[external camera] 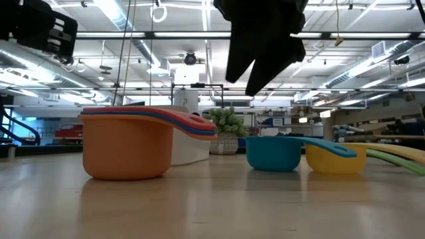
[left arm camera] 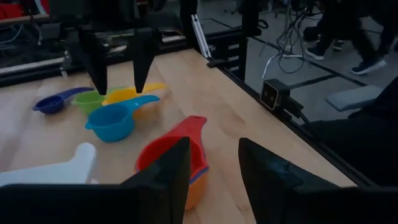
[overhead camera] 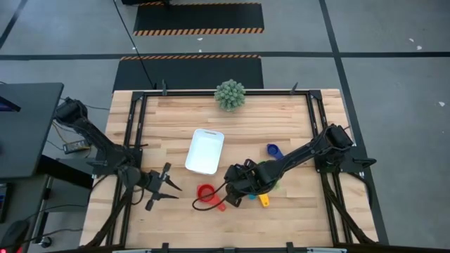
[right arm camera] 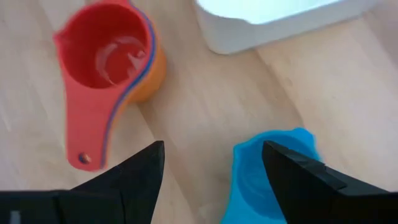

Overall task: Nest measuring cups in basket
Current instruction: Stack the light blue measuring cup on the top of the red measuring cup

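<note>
A nested stack of cups, red [right arm camera: 106, 56] inside blue inside orange [external camera: 126, 146], stands on the table near the basket [overhead camera: 204, 150]. The light blue cup [left arm camera: 115, 121], yellow cup [left arm camera: 134, 93], green cup [left arm camera: 87, 101] and dark blue cup [overhead camera: 273, 150] rest apart on the wood. My right gripper [right arm camera: 214, 165] is open and raised, hovering between the stack and the light blue cup [right arm camera: 267, 180]. My left gripper [overhead camera: 165, 188] is open and sits left of the stack, pointing at it.
A spiky green ball plant [overhead camera: 230, 94] stands at the far edge. Black frame rails [overhead camera: 133, 119] run along the table's sides. Bare wood lies between the basket and the far edge. In the left wrist view, a person's legs [left arm camera: 348, 31] show beyond the table.
</note>
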Robot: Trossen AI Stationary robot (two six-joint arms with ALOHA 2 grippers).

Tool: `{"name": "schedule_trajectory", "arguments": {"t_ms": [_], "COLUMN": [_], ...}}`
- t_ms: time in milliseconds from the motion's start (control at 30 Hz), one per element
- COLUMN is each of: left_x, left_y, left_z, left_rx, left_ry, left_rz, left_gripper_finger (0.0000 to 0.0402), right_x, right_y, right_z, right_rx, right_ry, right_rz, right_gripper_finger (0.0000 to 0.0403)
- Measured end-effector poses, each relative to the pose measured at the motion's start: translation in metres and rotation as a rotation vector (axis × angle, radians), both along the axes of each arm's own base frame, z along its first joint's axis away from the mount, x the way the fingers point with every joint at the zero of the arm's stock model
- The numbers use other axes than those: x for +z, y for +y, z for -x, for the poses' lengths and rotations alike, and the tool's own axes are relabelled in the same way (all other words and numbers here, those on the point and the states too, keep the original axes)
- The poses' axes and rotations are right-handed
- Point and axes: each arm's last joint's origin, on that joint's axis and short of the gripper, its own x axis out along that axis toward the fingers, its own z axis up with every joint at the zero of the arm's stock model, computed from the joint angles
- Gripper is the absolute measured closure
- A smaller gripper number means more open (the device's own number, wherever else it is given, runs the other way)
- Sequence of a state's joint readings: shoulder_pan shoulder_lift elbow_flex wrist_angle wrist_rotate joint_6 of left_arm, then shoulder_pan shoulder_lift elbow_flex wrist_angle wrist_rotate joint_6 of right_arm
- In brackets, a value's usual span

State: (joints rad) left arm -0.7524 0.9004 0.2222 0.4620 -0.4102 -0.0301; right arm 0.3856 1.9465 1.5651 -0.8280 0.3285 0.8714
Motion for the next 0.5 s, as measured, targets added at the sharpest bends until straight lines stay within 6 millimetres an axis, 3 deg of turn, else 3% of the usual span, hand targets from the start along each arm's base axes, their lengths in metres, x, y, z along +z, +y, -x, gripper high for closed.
{"name": "schedule_trajectory", "arguments": {"t_ms": [267, 367, 500], "left_x": [0.017, 0.019, 0.019], "left_y": [0.024, 0.029, 0.033], "left_z": [0.014, 0.019, 0.023], "left_rx": [0.016, 0.018, 0.017], "left_ry": [-0.036, -0.038, -0.030], "left_rz": [-0.001, -0.001, -0.008], "left_gripper_finger": [0.0260, 0.0260, 0.0260], "right_x": [0.017, 0.009, -0.017], "right_y": [-0.010, -0.007, 0.000], "right_z": [-0.002, -0.004, -0.012], "right_rx": [-0.050, -0.054, -0.049], "right_ry": [0.024, 0.040, 0.099], "right_rz": [0.025, 0.026, -0.007], "right_gripper_finger": [0.0128, 0.0128, 0.0128]}}
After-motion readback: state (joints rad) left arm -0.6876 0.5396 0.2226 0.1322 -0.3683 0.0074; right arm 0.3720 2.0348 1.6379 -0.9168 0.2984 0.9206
